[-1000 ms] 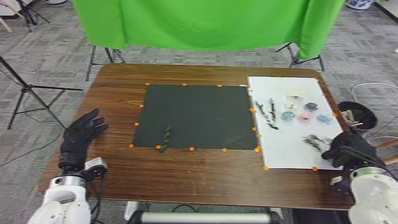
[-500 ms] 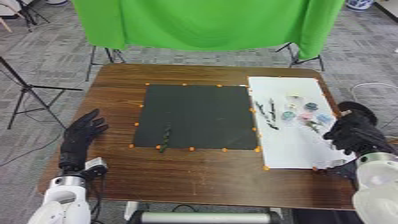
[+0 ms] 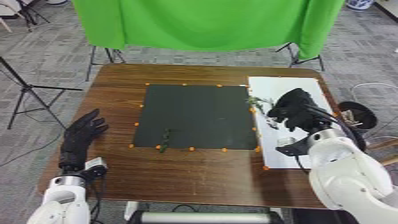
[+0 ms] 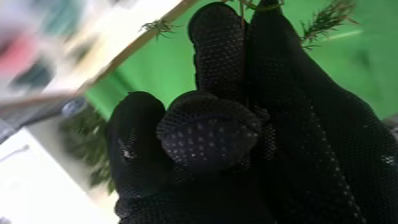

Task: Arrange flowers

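Right hand shifted nearer black mat, clamped on green sprig (a feathery one)

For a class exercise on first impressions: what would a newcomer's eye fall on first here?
The bright green cloth hanging beyond the table's far edge would probably catch the eye first. Next comes the black-gloved right hand over the white sheet, pinching a leafy sprig near the sheet's left edge. The dark square mat stands out mid-table.

Matt black sheet, glossy brown wood.
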You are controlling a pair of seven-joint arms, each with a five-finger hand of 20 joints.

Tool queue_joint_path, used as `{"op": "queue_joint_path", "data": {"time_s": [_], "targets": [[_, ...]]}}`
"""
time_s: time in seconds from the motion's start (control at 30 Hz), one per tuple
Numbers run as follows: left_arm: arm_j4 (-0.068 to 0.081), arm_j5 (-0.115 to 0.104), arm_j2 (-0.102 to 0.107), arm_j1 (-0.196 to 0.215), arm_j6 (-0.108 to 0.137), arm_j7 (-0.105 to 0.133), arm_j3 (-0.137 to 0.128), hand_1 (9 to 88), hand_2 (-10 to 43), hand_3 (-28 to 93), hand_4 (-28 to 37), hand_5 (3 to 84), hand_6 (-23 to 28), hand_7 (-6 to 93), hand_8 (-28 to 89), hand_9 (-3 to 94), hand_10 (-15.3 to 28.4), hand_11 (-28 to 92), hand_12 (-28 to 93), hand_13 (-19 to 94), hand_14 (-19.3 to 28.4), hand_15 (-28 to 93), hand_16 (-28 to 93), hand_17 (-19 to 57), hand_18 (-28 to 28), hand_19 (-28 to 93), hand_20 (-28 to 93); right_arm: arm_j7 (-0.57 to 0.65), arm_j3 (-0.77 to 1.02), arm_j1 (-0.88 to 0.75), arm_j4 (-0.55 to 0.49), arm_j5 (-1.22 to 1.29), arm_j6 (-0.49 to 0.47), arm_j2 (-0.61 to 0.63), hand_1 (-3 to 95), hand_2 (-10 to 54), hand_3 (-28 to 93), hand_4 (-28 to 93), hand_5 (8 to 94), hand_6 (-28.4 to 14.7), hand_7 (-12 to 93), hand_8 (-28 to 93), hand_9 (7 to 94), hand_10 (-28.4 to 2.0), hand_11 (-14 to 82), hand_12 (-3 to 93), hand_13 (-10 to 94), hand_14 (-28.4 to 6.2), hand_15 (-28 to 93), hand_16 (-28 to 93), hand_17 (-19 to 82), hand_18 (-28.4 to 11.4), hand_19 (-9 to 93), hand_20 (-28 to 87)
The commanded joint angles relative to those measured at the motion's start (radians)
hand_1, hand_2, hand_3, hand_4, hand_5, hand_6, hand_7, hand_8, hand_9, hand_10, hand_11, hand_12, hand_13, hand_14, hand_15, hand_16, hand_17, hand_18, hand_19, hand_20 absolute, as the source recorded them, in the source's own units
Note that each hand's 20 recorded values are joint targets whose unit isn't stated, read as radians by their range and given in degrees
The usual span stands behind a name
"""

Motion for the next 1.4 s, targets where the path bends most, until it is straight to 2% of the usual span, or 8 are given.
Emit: {"op": "queue_joint_path", "data": {"time_s": [0.03, 0.3, 0.6, 0.73, 0.87, 1.4], "targets": [[0.009, 0.009, 0.007, -0.006, -0.027, -0.023, 0.007, 26.9, -9.5, 73, -26.6, 41.1, -0.1, 17.2, -9, 44.3, 12.0, 19, 11, 39, 16.4, 29, 0, 7.6, 15.1, 10, 21, -0.034, -0.351, 0.352, 0.111, -0.006, 0.007, -0.158, 53.1, -7.4, 63, -13, 75.9, -2.3, 31, 20, 93.7, -11.2, 28.5, 19.9, 94, -1.8, 62, 24, 72, -9.5, 93, 48], [0.007, 0.007, 0.006, -0.002, -0.029, -0.021, 0.005, 26.8, -9.5, 74, -26.4, 40.9, -0.1, 17.1, -9, 44.2, 12.0, 18, 11, 39, 16.4, 29, 0, 7.5, 15.2, 10, 21, -0.006, -0.545, 0.502, 0.249, -0.026, 0.001, -0.271, 53.1, -7.6, 63, -13, 76.2, -2.2, 31, 20, 93.7, -11.2, 28.9, 19.7, 94, -1.8, 62, 23, 72, -9.4, 93, 48], [0.007, 0.008, 0.003, 0.0, -0.037, -0.024, 0.006, 26.7, -9.5, 74, -26.4, 40.7, -0.1, 16.7, -9, 44.0, 12.1, 18, 11, 38, 16.4, 29, 0, 7.4, 15.2, 10, 21, 0.028, -0.636, 0.571, 0.346, 0.031, 0.001, -0.356, 53.1, -7.8, 63, -13, 76.3, -2.3, 31, 20, 93.7, -11.3, 29.7, 19.3, 94, -1.9, 62, 23, 73, -9.2, 93, 48], [0.01, 0.011, 0.003, -0.007, -0.048, -0.032, 0.008, 26.7, -9.5, 74, -26.3, 40.5, -0.2, 16.7, -9, 43.9, 12.0, 18, 11, 38, 16.4, 29, 1, 7.3, 15.2, 10, 21, 0.049, -0.658, 0.573, 0.358, 0.057, 0.005, -0.371, 53.0, -8.0, 64, -13, 76.3, -2.3, 31, 20, 93.7, -11.4, 29.8, 19.0, 94, -1.9, 62, 23, 73, -9.2, 93, 48], [0.013, 0.01, 0.002, -0.008, -0.052, -0.031, 0.008, 26.4, -9.5, 74, -26.2, 40.4, -0.2, 16.5, -9, 43.6, 12.0, 18, 11, 38, 16.5, 28, 1, 7.3, 15.2, 9, 21, 0.063, -0.676, 0.576, 0.376, 0.058, -0.004, -0.384, 52.9, -8.2, 64, -13, 76.4, -2.3, 31, 20, 93.7, -11.3, 29.9, 18.5, 94, -1.9, 62, 23, 73, -9.0, 93, 47], [0.009, 0.011, 0.002, -0.001, -0.066, -0.04, 0.001, 26.5, -9.5, 73, -26.2, 39.9, -0.1, 16.0, -9, 43.0, 12.0, 18, 11, 38, 16.4, 28, 1, 7.0, 15.3, 9, 21, 0.109, -0.67, 0.558, 0.387, 0.146, -0.003, -0.392, 52.5, -8.1, 62, -12, 78.0, -2.8, 28, 20, 93.7, -12.2, 31.0, 16.5, 94, -2.5, 60, 21, 73, -8.0, 93, 39]]}}
